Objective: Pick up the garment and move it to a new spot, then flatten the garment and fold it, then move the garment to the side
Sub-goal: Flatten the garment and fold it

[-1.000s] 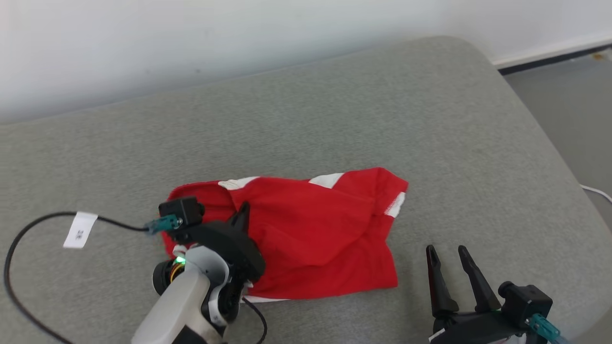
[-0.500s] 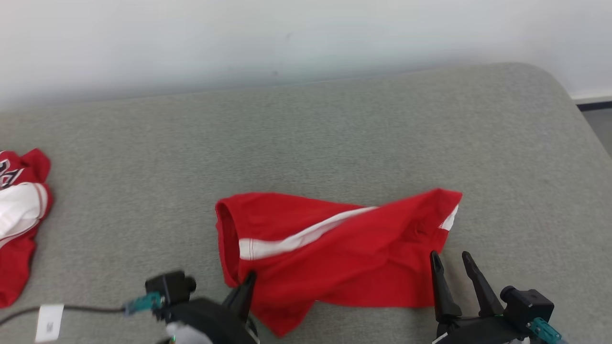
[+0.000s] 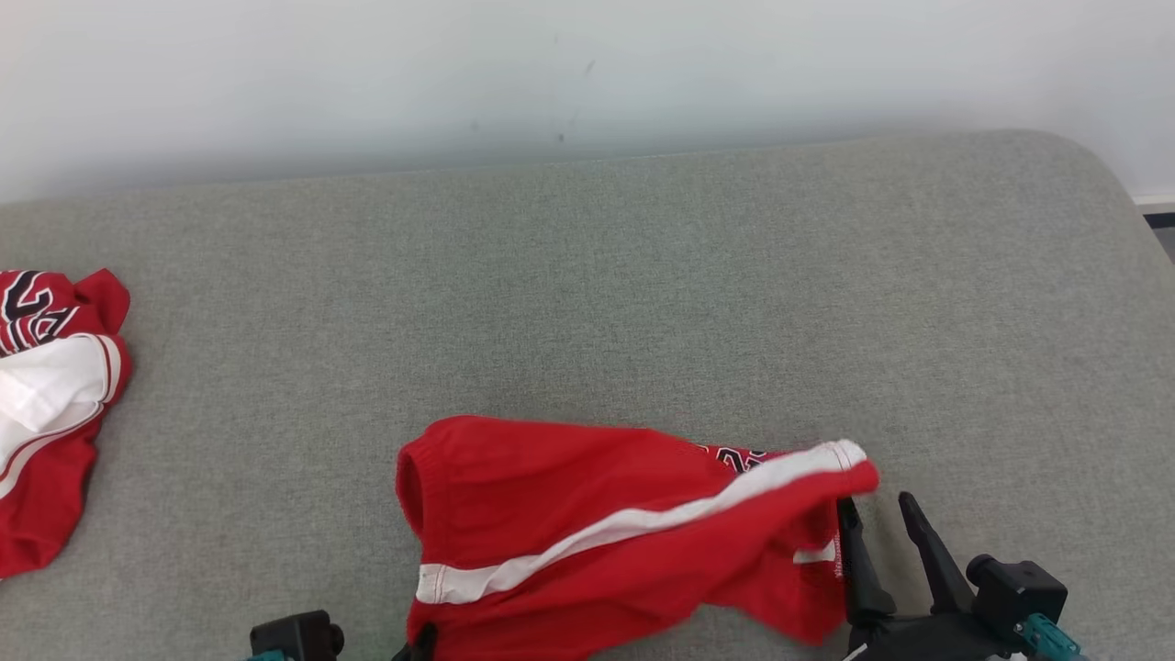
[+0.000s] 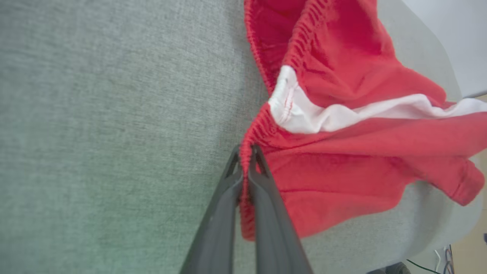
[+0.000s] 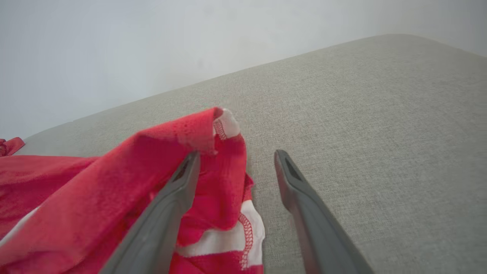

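Status: left gripper (image 4: pixel 246 151) is clamped tight on the elastic waistband (image 4: pixel 262 121) of the red garment (image 3: pixel 624 532), with fabric pinched between the tips. Right gripper (image 3: pixel 875 505) is spread wide and holds nothing. One of its fingers sits right at the garment's leg hem, and we can't tell if it touches. The other finger is over bare grey cushion (image 3: pixel 643 275).

The garment sits at the near edge of the cushion, centre to right, bunched and creased. Its waistband opening is on the left and the white side stripe (image 3: pixel 643 525) runs diagonally across it. A second red-and-white garment (image 3: pixel 46 413) lies well apart at the left edge; we read that as not ours.

Our read on progress: the grab is done, and the relocation is either underway or just ending, we can't tell which. It isn't flat yet, no fold is made, and the side placement isn't done, so most of the task is left. The likely next need is the right gripper taking the hem so we can stretch it flat.
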